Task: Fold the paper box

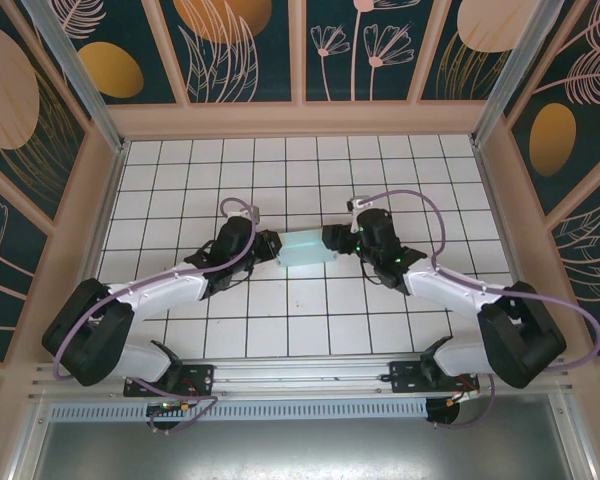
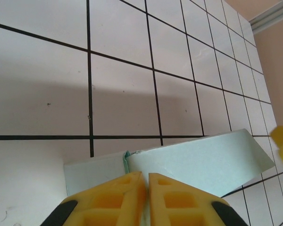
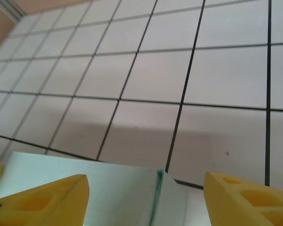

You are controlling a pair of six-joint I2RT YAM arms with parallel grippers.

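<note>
Left gripper [image 2: 145,181] pinches paper box [image 2: 198,160] edge; right gripper [image 3: 146,181] spans another.

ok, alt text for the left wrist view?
The left gripper, its yellow fingers closed to a hairline gap, pinches the near edge of the paper box, pale mint-blue card with a visible fold seam. Behind it lies the white table with black grid lines.

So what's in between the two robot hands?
The paper box, seen from the top camera: the left gripper pinches one end, the right gripper stands open at the other.
</note>
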